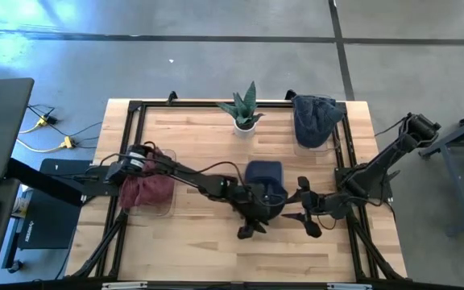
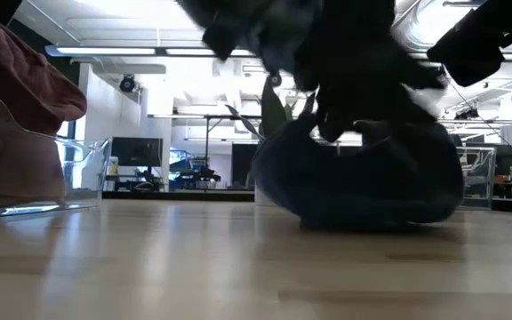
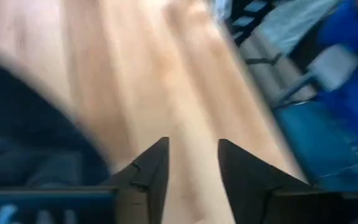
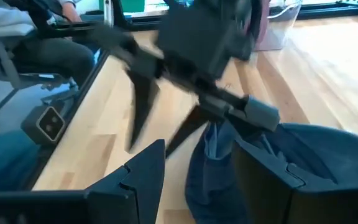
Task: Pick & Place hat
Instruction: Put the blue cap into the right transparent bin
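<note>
A dark blue hat [image 1: 264, 176] rests with its underside on the wooden table near the middle, and is right of centre in the low view [image 2: 363, 187]. My left gripper [image 1: 252, 228] is at the hat's near side. It is open, with bare wood between its fingers [image 3: 192, 155] and the hat [image 3: 30, 137] off to one side. My right gripper [image 1: 303, 208] is open just to the right of the hat. In its own view [image 4: 199, 144] it looks toward the hat [image 4: 316, 162] and the left gripper [image 4: 148, 148].
A red hat sits in a clear container [image 1: 147, 192] at the left [image 2: 16, 89]. A grey-blue hat [image 1: 314, 119] lies over another clear container at the far right. A potted plant [image 1: 245, 109] stands at the far edge. Bare wood [image 1: 216, 258] runs along the near edge.
</note>
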Tool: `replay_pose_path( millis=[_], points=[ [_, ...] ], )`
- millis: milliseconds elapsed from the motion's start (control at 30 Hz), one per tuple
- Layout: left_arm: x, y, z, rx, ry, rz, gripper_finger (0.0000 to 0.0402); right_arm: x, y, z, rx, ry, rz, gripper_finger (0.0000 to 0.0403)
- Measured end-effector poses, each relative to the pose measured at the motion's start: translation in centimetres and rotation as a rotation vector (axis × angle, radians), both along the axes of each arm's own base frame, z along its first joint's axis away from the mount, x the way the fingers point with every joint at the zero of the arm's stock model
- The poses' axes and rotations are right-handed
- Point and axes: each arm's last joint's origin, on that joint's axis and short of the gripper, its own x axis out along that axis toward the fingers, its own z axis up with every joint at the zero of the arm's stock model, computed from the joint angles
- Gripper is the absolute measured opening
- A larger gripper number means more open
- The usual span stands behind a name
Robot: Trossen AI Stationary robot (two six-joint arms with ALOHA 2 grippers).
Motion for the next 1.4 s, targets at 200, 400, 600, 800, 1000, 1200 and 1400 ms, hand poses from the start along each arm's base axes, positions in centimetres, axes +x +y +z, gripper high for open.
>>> replay_pose_path(
  millis=[200,400,600,800,1000,1200,1400],
  points=[
    [-0.1,-1.9,3.7,0.007,0.103,0.024,0.0168,0.0,0.1,0.0,0.082,0.024,0.024,0.0181],
    [-1.9,-4.1,4.7,0.256,0.257,0.236,0.0170,1.3,0.0,-1.9,0.099,0.133,0.053,0.0181],
    [-3.2,-3.1,2.8,0.458,0.325,0.551,0.0170,5.3,-2.3,-4.4,0.027,0.264,-0.186,0.0181],
    [-3.7,-1.3,1.1,0.472,0.420,0.608,0.0170,6.4,-5.7,-6.9,0.078,0.550,-0.479,0.0181],
    [-4.1,-2.0,2.7,0.506,0.394,0.603,0.0170,6.2,-6.1,-6.7,0.072,0.574,-0.485,0.0181],
    [-5.3,-3.0,3.7,0.641,0.425,0.594,0.0170,4.9,-4.8,-3.2,0.080,0.437,-0.386,0.0181],
    [-5.8,-5.1,3.7,0.877,0.322,0.461,0.0170,4.6,-2.3,-3.4,-0.067,0.437,-0.085,0.0181]
  ],
)
